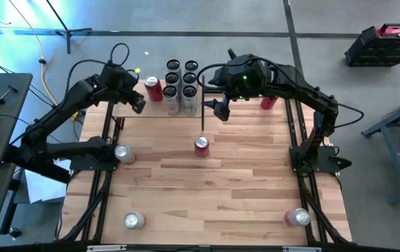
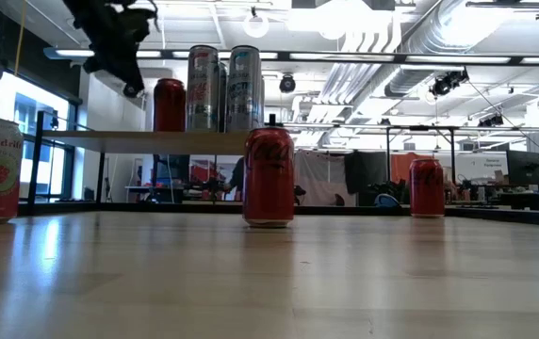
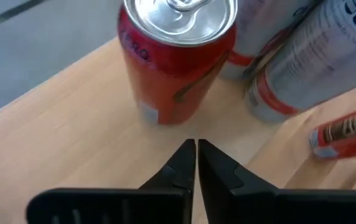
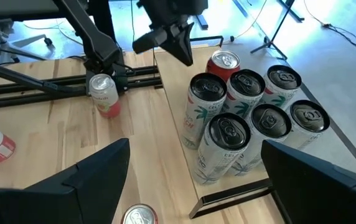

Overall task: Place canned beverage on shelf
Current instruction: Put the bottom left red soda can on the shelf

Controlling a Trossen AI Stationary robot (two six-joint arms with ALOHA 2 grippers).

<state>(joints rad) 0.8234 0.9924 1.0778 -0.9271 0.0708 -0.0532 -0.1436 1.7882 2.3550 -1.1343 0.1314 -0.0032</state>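
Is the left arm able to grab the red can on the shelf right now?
Probably yes. The left gripper hangs just beside the red can on the shelf, nothing between them, but its jaws are shut and must open first.

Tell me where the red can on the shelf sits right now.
In the high view, the red can stands on the shelf, left of the silver cans, beside the shut left gripper.

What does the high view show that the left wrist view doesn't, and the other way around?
Only the high view shows the whole table, the right gripper open beside the shelf, and loose cans such as the red one mid-table. Only the left wrist view shows the left gripper shut, empty, just short of the red can. Both show that red can standing on the shelf beside the silver cans.
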